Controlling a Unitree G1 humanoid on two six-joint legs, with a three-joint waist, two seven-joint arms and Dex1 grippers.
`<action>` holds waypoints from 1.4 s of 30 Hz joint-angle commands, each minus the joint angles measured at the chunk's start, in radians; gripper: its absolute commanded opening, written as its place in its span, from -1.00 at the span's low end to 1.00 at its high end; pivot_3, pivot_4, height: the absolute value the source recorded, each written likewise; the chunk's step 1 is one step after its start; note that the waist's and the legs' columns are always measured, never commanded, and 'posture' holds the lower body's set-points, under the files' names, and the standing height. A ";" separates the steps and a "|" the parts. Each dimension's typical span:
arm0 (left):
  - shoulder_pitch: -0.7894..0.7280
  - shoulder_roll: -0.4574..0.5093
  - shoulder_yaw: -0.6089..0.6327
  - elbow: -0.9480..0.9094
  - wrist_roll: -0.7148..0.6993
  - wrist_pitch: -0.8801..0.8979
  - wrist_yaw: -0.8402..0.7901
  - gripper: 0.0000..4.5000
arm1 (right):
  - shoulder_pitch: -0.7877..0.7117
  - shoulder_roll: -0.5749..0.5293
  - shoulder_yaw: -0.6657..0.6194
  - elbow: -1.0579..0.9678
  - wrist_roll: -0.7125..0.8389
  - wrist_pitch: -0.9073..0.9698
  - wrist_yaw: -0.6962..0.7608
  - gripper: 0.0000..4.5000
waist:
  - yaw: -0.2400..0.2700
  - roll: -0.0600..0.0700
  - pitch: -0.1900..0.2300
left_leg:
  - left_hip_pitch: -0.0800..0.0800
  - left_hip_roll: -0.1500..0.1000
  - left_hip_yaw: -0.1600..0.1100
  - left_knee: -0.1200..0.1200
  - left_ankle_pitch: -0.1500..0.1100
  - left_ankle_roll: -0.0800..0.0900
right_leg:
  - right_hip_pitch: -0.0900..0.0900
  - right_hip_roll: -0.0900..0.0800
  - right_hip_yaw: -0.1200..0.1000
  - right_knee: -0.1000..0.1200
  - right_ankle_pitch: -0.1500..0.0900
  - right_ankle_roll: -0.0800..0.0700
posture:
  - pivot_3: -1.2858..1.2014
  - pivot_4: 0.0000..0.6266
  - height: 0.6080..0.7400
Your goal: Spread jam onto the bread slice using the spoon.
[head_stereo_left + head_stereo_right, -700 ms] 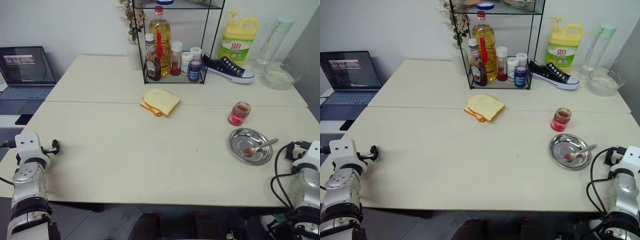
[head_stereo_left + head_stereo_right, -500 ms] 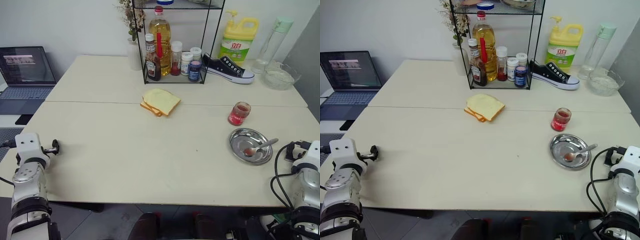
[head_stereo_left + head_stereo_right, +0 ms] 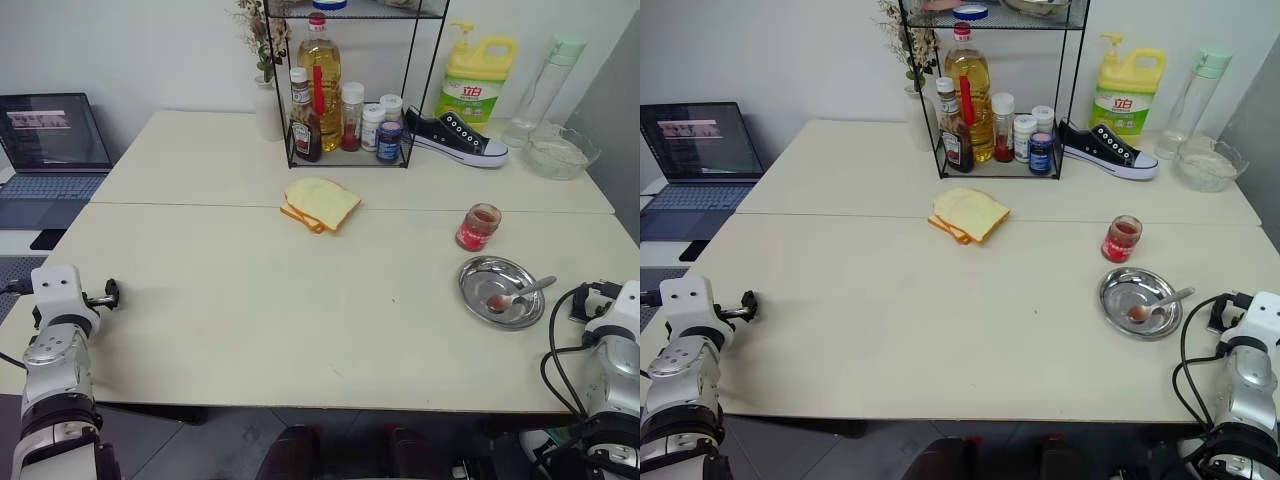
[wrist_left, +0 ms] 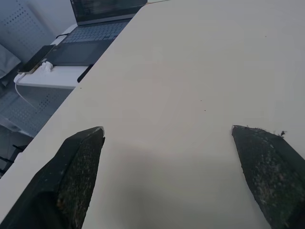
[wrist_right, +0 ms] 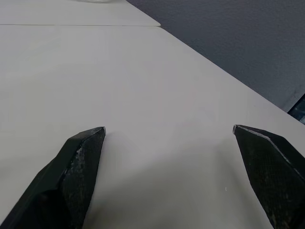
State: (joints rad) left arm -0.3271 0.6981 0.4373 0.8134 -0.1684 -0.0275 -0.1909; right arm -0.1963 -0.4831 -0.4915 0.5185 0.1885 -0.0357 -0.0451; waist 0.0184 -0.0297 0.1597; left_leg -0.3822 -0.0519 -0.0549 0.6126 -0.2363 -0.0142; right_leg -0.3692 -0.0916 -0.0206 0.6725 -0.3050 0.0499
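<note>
Two pale tables (image 3: 250, 330) pushed edge to edge stretch out in front of me, with a black wire rack (image 3: 350, 80) of bottles and jars standing at the far middle. An open laptop (image 3: 50, 135) sits off the tables to my left. At the far right are a yellow detergent jug (image 3: 477, 80), a black-and-white sneaker (image 3: 455, 136), a tall clear bottle (image 3: 545, 90) and a glass bowl (image 3: 560, 152).

Just in front of the rack lies a small stack of bread, and the bread slice (image 3: 322, 202) on top of it is pale yellow with a thin tan crust. Well to its right, near my right arm, a round steel plate (image 3: 480, 295) rests on the table. The spoon (image 3: 518, 296) lies in the plate, red-smeared bowl toward the middle, handle angled out over the far right rim. Just beyond the plate stands the small clear jar holding the jam (image 3: 478, 227), upright and apart from the plate.

My left gripper (image 4: 167, 157) hovers over bare tabletop near the left edge, its two black fingers (image 4: 76, 176) spread wide with nothing between them. My right gripper (image 5: 169, 157) is likewise over bare table near the right edge, fingers (image 5: 78, 171) far apart and empty. Both arms sit at the near corners, well away from the bread, but the right gripper is close beside the plate.
</note>
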 commanded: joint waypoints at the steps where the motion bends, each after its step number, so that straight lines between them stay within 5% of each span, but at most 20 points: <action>1: -0.003 -0.001 -0.009 -0.001 -0.003 0.002 -0.020 0.99 | 0.009 -0.012 -0.021 0.013 0.006 0.005 -0.005 1.00 | 0.000 0.000 0.000 | 0.000 0.000 0.000 0.000 0.000 0.000 | 0.000 0.000 0.000 0.000 0.000 0.000 | 0.03 -0.52 1.00; 15: -0.010 0.012 -0.034 -0.056 -0.035 0.036 -0.174 0.99 | 0.025 -0.066 -0.016 -0.007 -0.006 -0.017 0.049 1.00 | 0.000 0.000 0.000 | 0.000 -0.002 0.000 0.001 0.000 0.000 | 0.000 0.000 0.000 0.001 0.000 0.000 | 0.03 -0.52 1.00; 24: -0.083 0.088 -0.105 -0.261 -0.144 0.276 -0.542 0.99 | 0.078 -0.221 -0.067 -0.208 0.201 0.104 0.430 1.00 | -0.027 -0.002 0.004 | -0.001 0.000 0.000 0.001 0.001 0.001 | -0.001 0.001 0.000 0.001 0.000 0.000 | 0.03 -0.52 1.00; 32: -0.286 0.077 -0.284 -0.468 -0.189 0.508 -0.767 0.99 | 0.185 -0.324 -0.086 -0.571 0.462 0.460 0.664 1.00 | -0.033 -0.003 0.008 | -0.002 0.004 0.002 0.003 0.001 0.001 | -0.001 0.004 0.000 0.001 0.002 -0.003 | 0.03 -0.52 1.00; 42: -0.447 -0.125 -0.513 -0.356 0.055 0.167 -0.666 0.99 | 0.174 -0.175 0.100 -0.893 0.511 0.618 0.546 1.00 | -0.030 -0.007 0.012 | -0.012 0.007 0.000 0.016 0.000 0.000 | -0.005 0.007 -0.001 0.005 0.003 -0.003 | 0.03 -0.52 1.00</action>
State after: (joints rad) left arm -0.7554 0.5785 -0.0547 0.4380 -0.1604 0.2257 -0.8815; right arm -0.0039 -0.6549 -0.3902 -0.3279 0.6995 0.5837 0.5206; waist -0.0116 -0.0369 0.1717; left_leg -0.3946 -0.0452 -0.0552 0.6294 -0.2365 -0.0144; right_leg -0.3747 -0.0843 -0.0213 0.6767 -0.3014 0.0481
